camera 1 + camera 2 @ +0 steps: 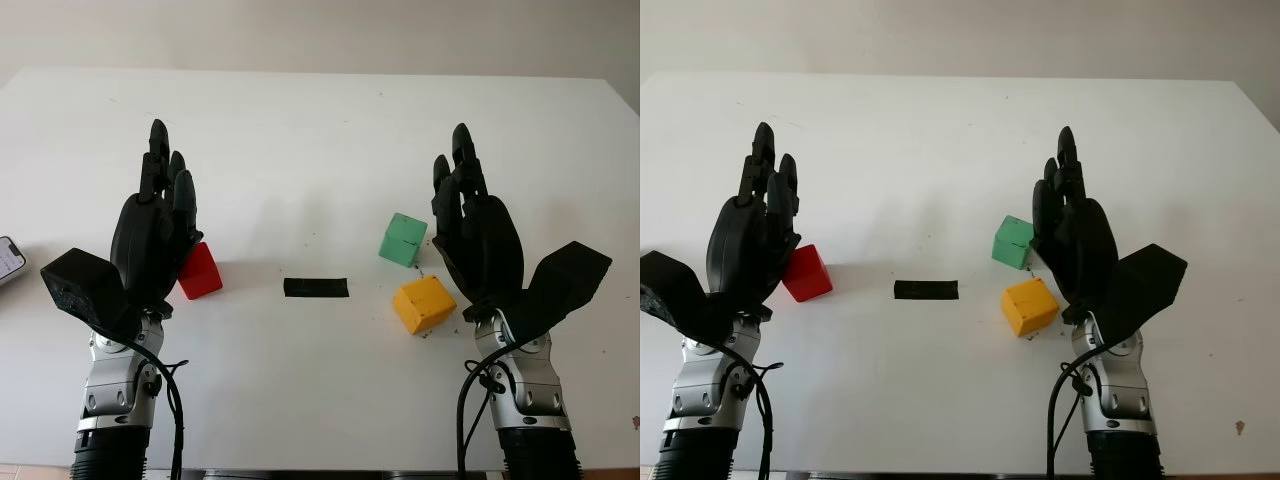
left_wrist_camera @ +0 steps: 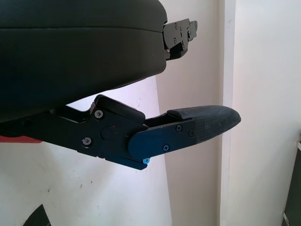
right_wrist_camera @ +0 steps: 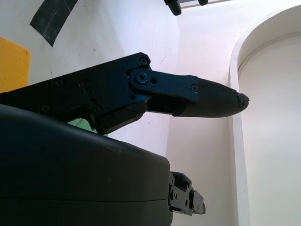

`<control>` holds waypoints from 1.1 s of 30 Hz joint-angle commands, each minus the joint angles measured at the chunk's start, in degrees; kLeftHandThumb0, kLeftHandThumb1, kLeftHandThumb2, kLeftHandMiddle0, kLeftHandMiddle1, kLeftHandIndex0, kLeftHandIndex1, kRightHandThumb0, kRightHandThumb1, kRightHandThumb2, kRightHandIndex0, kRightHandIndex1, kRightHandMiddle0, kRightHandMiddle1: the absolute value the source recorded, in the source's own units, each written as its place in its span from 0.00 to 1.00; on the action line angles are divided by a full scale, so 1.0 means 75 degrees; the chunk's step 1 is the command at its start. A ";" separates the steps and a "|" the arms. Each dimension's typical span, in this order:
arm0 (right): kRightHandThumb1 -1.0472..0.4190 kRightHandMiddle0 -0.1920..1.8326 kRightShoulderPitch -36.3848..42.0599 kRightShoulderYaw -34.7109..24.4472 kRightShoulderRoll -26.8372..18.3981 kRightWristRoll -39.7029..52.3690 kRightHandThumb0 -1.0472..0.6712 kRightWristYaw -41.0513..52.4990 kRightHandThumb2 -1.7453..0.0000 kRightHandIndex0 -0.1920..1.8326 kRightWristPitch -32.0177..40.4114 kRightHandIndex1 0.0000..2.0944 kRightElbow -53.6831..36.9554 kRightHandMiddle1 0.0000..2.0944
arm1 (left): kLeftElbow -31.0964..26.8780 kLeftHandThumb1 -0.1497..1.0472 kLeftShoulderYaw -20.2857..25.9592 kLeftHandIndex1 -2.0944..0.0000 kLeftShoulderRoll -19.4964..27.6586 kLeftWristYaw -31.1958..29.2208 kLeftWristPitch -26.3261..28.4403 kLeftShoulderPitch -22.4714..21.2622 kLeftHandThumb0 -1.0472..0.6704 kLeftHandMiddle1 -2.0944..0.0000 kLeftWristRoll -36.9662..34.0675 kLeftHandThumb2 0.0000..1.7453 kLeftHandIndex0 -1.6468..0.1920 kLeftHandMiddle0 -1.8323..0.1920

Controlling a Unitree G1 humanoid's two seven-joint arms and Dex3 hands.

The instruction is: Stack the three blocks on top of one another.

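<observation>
A red block (image 1: 201,272) sits on the white table (image 1: 320,130) at the left, partly hidden behind my left hand (image 1: 160,215), which is open and raised just beside it. On the right lie a green block (image 1: 403,239) and, nearer to me, a yellow block (image 1: 423,304). My right hand (image 1: 470,220) is open and held up just right of those two blocks. The yellow block (image 3: 11,63) and a sliver of the green block (image 3: 82,123) appear in the right wrist view, a sliver of the red block (image 2: 19,139) in the left wrist view.
A black tape strip (image 1: 316,288) lies flat on the table between the red and yellow blocks. A phone (image 1: 8,258) pokes in at the left edge. Open table surface stretches beyond the hands toward the far edge.
</observation>
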 commanded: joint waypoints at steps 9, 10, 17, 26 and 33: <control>0.00 0.00 -0.0060 -0.0034 -0.0040 -0.0058 0.15 0.0023 0.66 0.00 -0.0068 0.00 0.0022 0.00 | 0.0085 1.00 0.0028 1.00 0.0103 -0.0093 -0.0090 -0.0169 0.16 1.00 -0.0029 0.37 1.00 1.00; 0.00 0.00 -0.0070 -0.0038 -0.0054 -0.0044 0.15 0.0054 0.66 0.00 -0.0075 0.00 0.0032 0.00 | 0.0072 1.00 0.0034 1.00 0.0115 -0.0109 -0.0109 -0.0151 0.16 1.00 -0.0033 0.37 1.00 1.00; 0.00 0.00 -0.0361 -0.0144 -0.0186 -0.0073 0.15 0.0061 0.65 0.00 -0.0009 0.00 0.0007 0.00 | -0.0556 1.00 0.0224 1.00 0.0332 0.0261 -0.0153 -0.0004 0.17 0.99 0.0318 0.31 1.00 0.99; 0.00 0.00 -0.0676 -0.0300 -0.0399 0.0008 0.16 0.0169 0.65 0.00 0.0049 0.00 0.0020 0.00 | -0.3061 1.00 0.0074 0.94 0.1750 0.1035 0.1401 0.0891 0.17 0.98 0.4228 0.14 0.77 0.82; 0.00 0.00 -0.0660 -0.0287 -0.0373 -0.0021 0.17 0.0180 0.64 0.00 0.0025 0.00 -0.0002 0.00 | -0.4370 1.00 -0.0425 0.96 0.2856 -0.0497 0.3192 0.1204 0.14 0.98 0.6272 0.07 0.74 0.86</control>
